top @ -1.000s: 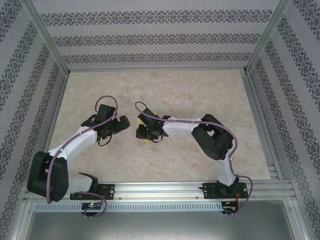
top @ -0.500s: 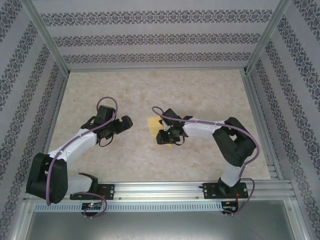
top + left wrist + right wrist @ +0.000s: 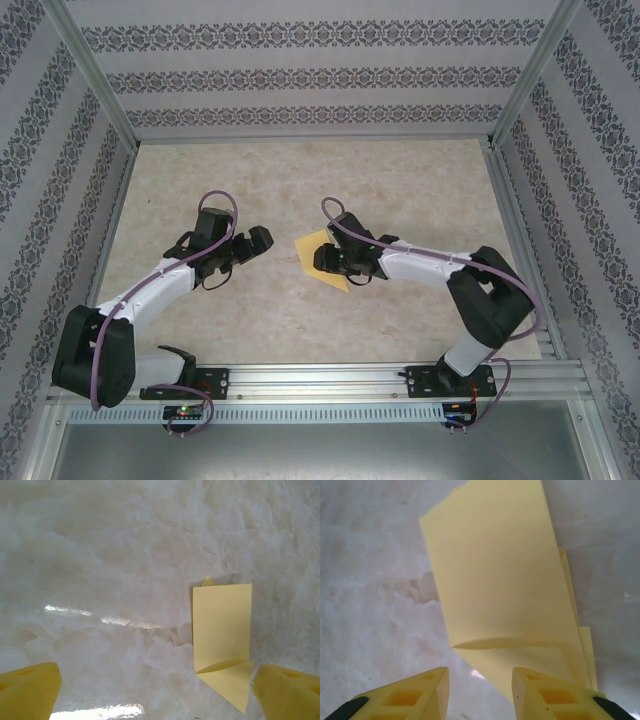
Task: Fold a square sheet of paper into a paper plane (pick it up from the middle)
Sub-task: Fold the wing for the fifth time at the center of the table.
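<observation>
Two open claws, one folded paper (image 3: 310, 245)

Mid-table, the paper lies on the table (image 3: 400, 190), creased into a long flap with a triangular tip. Just to its left hangs the left gripper (image 3: 262, 238), fingers (image 3: 27, 692) spread wide and holding nothing. Over the paper's edge, the right gripper (image 3: 322, 260) is also released, and the pointed corner lies behind one of its fingers (image 3: 415, 695).

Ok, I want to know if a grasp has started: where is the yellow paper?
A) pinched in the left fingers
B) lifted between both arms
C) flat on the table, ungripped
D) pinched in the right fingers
C: the paper lies flat on the tabletop, while the right fingers and left fingers are spread open with nothing pinched.
</observation>
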